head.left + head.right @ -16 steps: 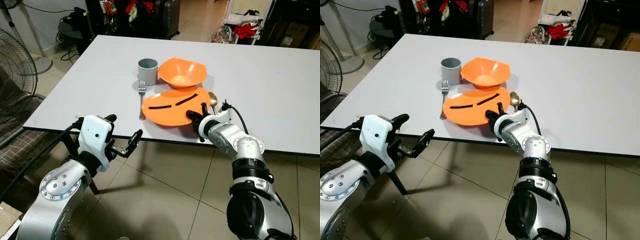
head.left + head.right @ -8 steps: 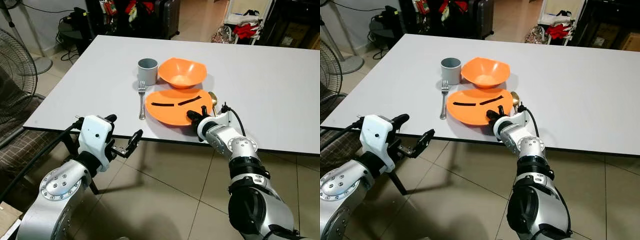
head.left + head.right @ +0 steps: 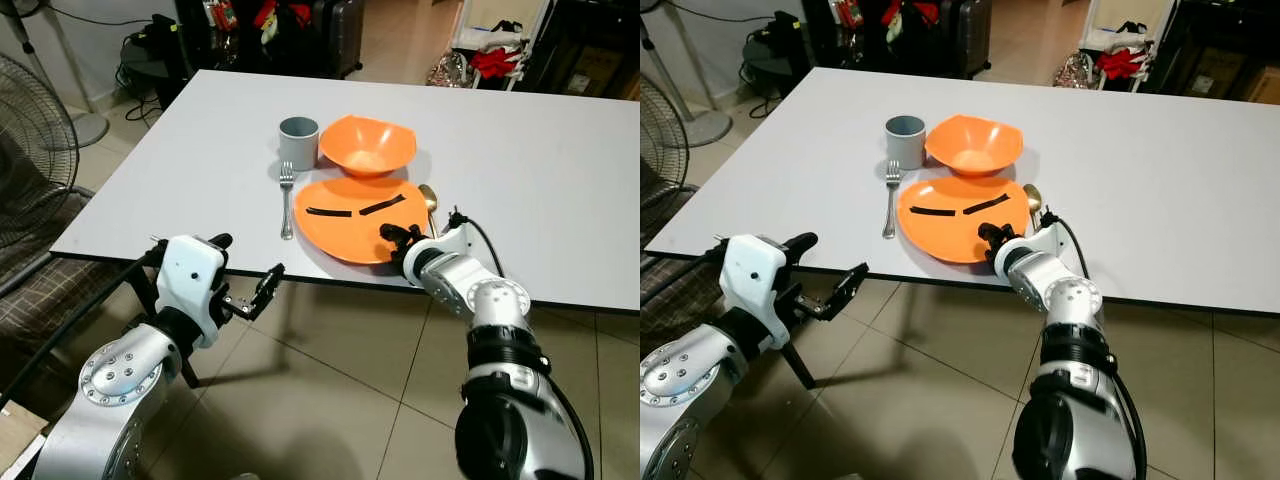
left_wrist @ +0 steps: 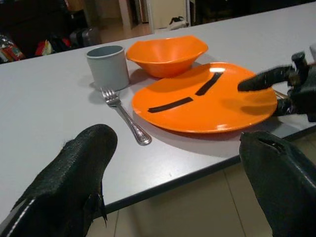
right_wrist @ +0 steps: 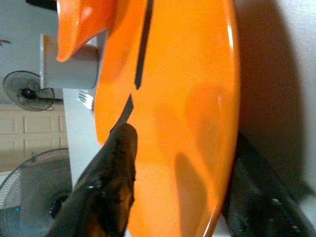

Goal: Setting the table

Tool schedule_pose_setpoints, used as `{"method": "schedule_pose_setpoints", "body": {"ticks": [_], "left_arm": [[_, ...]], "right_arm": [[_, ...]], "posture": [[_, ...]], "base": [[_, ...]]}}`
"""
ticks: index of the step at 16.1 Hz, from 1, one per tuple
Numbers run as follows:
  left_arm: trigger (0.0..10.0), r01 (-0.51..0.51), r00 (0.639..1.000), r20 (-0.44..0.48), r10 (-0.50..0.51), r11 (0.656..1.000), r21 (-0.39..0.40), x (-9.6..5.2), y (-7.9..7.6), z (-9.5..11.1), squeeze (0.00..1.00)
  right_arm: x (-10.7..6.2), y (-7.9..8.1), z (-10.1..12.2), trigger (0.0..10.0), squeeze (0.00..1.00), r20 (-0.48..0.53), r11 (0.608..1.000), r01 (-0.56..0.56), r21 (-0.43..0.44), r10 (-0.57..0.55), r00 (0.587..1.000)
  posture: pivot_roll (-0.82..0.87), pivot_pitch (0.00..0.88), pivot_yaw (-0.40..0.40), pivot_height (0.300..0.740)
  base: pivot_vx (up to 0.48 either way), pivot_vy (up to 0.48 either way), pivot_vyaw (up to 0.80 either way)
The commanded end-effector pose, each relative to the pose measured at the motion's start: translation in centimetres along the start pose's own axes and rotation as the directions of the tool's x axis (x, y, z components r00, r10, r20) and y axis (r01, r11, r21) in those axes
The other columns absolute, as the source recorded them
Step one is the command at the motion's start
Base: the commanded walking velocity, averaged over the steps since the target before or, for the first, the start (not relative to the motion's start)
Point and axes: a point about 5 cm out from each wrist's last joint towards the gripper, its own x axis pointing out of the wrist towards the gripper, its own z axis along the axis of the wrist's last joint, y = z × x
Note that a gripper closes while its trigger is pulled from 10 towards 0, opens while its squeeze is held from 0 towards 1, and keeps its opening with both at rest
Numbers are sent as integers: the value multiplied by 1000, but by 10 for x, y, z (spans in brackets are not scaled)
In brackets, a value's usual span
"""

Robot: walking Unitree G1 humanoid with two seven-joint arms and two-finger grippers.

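An orange plate (image 3: 352,218) with two black strips lies near the front edge of the white table (image 3: 550,180). My right gripper (image 3: 400,238) is open around its near right rim, with one finger on top (image 5: 116,163) and the other beneath. Behind the plate sit an orange bowl (image 3: 367,146) and a grey cup (image 3: 298,142). A fork (image 3: 286,196) lies left of the plate, and a gold spoon (image 3: 428,197) lies at its right. My left gripper (image 3: 247,262) hangs open just in front of the table's front edge, left of the plate.
A standing fan (image 3: 35,150) and a checked seat (image 3: 40,290) are at my left. Bags and clutter (image 3: 280,30) stand past the table's far edge. Tiled floor (image 3: 340,380) lies under the front edge. The table's right half is bare.
The plate has slid slightly right and turned, so its black strips lie flatter. My left arm has stayed put.
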Motion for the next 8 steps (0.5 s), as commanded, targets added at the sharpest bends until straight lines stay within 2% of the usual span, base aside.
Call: {"method": "schedule_pose_setpoints", "body": {"ticks": [1, 6, 8], "left_arm": [[10000, 8, 1000, 7, -8, 1000, 16, 0, -2, 2, 0], [10000, 5, 1000, 2, -5, 1000, 14, -2, -4, 0, 0], [10000, 5, 1000, 1, -5, 1000, 12, -2, -5, -1, 0]], "right_arm": [[-5, 7, 2, 10000, 1000, 7, 1000, -17, -16, 17, 1000], [-32, -5, -1, 10000, 1000, 17, 997, 7, -77, -6, 1000], [-36, -8, -2, 10000, 1000, 18, 997, 12, -80, -10, 1000]], "posture": [[-26, 5, 16, 740], [-27, 0, 12, 740], [-27, 0, 13, 740]], "base": [[0, 0, 0], [0, 0, 0], [0, 0, 0]]}}
